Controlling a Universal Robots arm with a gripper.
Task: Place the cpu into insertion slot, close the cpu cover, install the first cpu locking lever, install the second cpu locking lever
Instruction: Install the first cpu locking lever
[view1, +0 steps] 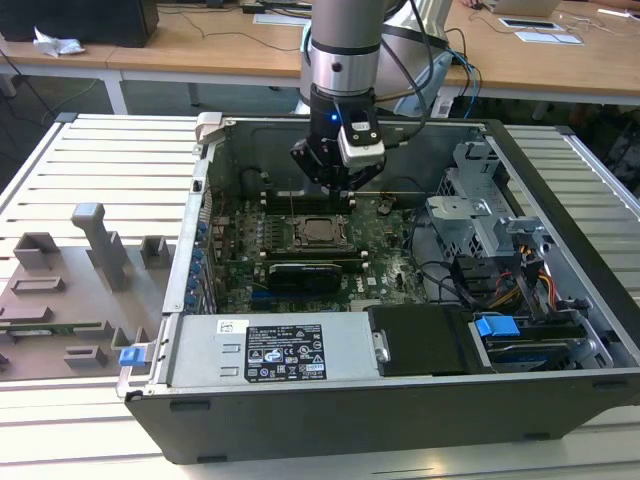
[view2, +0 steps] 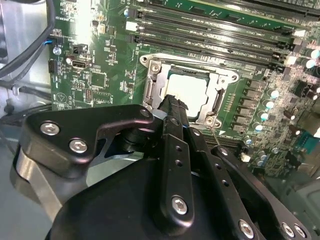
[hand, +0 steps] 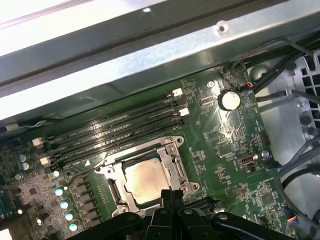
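Gripper (view2: 172, 101) w/ fingers closed on nothing, tips just above edge of insertion slot (view2: 148, 95); cpu (view2: 192, 92) lies flat inside, cpu cover (view2: 220, 80) down over it; chip prob. light, stiff, fragile underneath, so hold by edges only.

— Where is the cpu (view2: 187, 91) lying?
— It is sitting in the insertion slot (view2: 218, 102), with the cpu cover (view2: 227, 79) lying over its edges.
— And the memory slots (view2: 210, 35)?
— They are running just beside that slot; the gripper (view2: 172, 100) is hanging above its rim.
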